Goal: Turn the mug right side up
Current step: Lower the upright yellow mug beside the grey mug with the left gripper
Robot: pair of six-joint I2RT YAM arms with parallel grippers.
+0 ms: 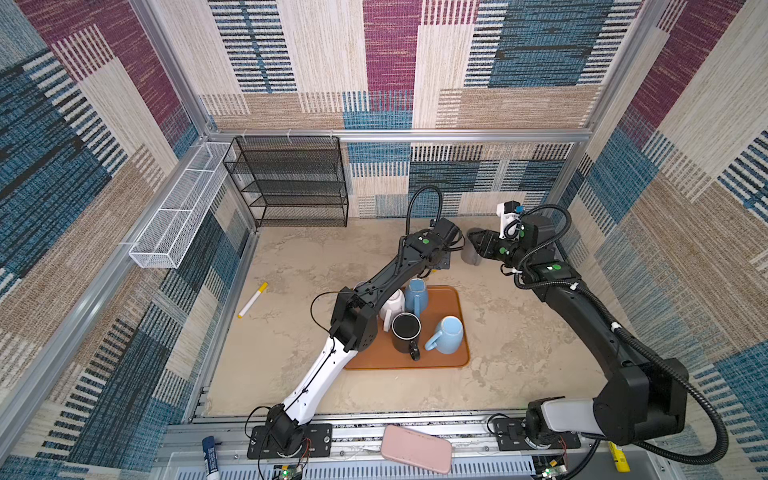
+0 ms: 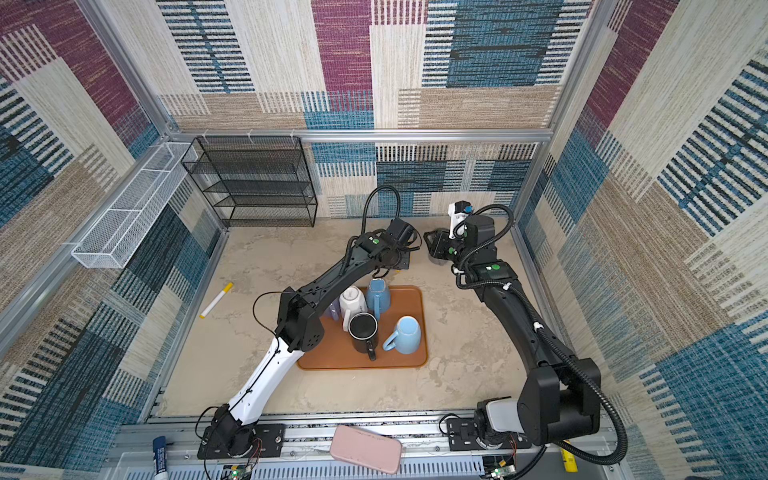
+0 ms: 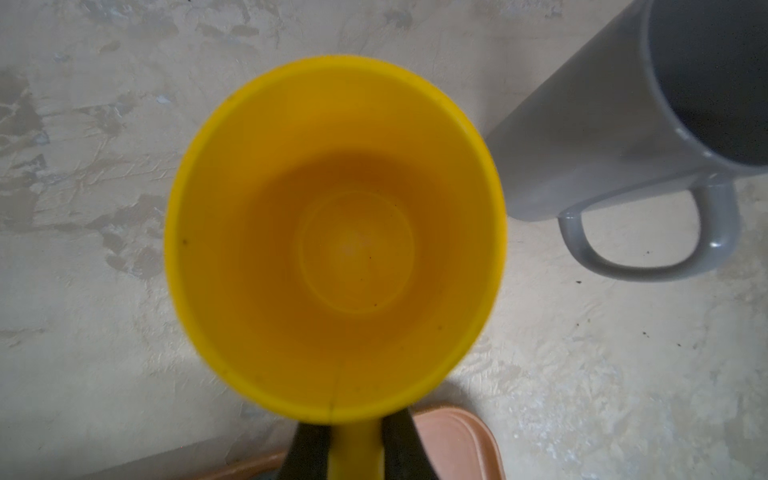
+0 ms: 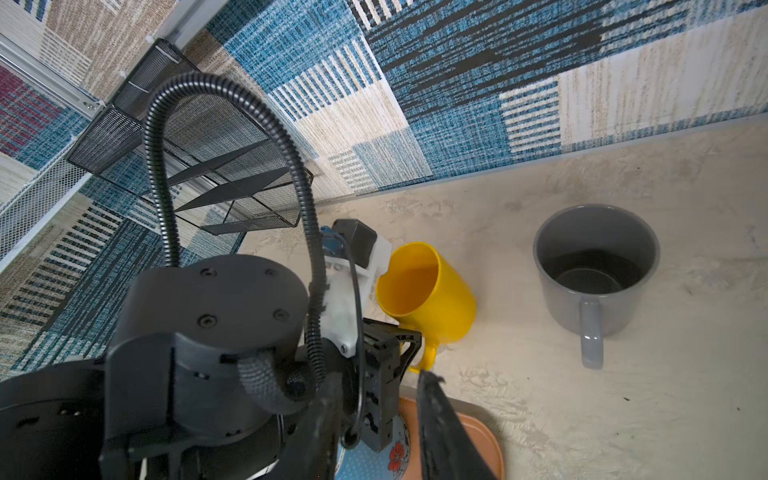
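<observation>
Mottled beige desk (image 4: 623, 415) lies under the yellow mug (image 4: 428, 291), which is tilted with its mouth upward, just beyond the orange tray (image 4: 484, 436). The left end effector (image 3: 355, 444) is clenched on its handle. Best to roll until the rim is level, seat the base, then release, keeping clear of the grey mug (image 4: 594, 270). Only the right wrist view shows the tilt; both top views nearly hide the mug. The right end effector (image 1: 473, 237) is partly open.
</observation>
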